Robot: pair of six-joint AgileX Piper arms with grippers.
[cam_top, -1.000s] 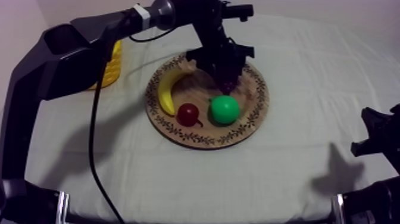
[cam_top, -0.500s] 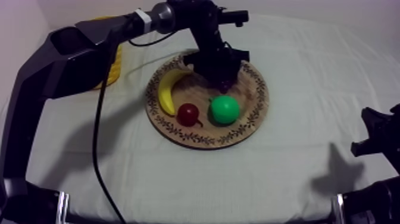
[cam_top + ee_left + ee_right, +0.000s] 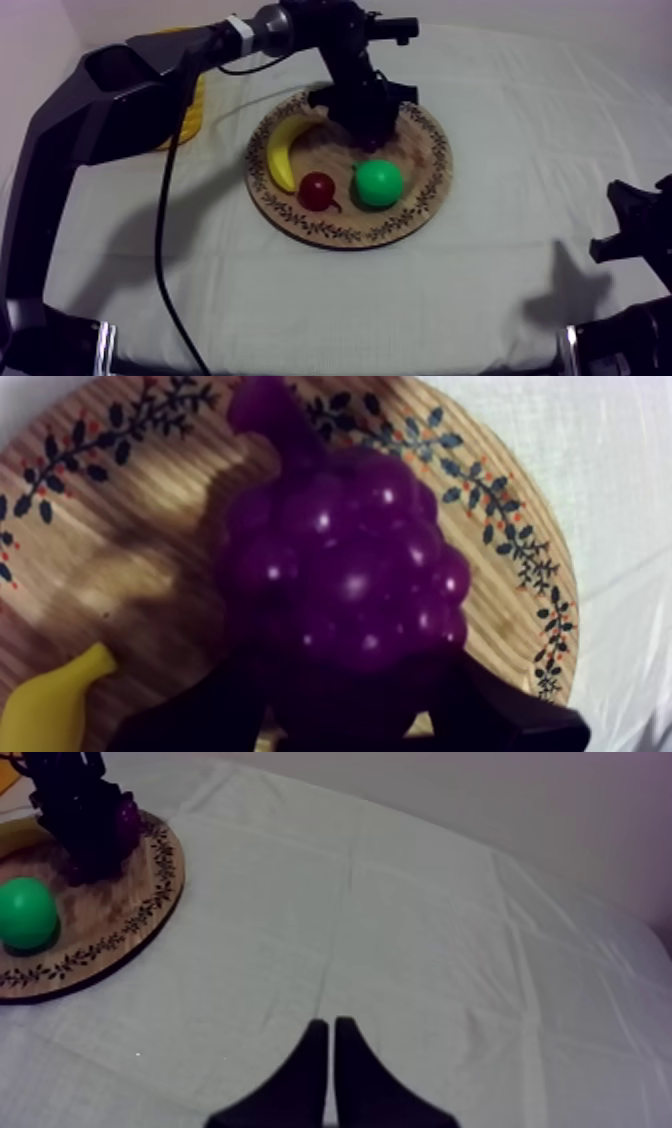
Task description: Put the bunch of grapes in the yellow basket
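Bunch of grapes (image 3: 340,566): top view, almost wholly covered by the left gripper (image 3: 372,122); left wrist view, near end masked by dark gripper parts (contact there unreadable).
Yellow basket (image 3: 192,100): largely behind the left arm (image 3: 120,90); one strip of wall shows.
Wooden board (image 3: 110,536): cut by the edge in both wrist views.
Banana (image 3: 45,701): left wrist view, one end only, the rest cut off.
Right gripper (image 3: 330,1027): right wrist view, base cut by the edge.

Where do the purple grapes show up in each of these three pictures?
Left wrist view: bunch of grapes close up on the wooden board, banana nearby.
Top view: at the board's far side, under the left gripper.
Right wrist view: on the board behind the pear, far from the right gripper.
Shared landmark: the board's patterned rim.
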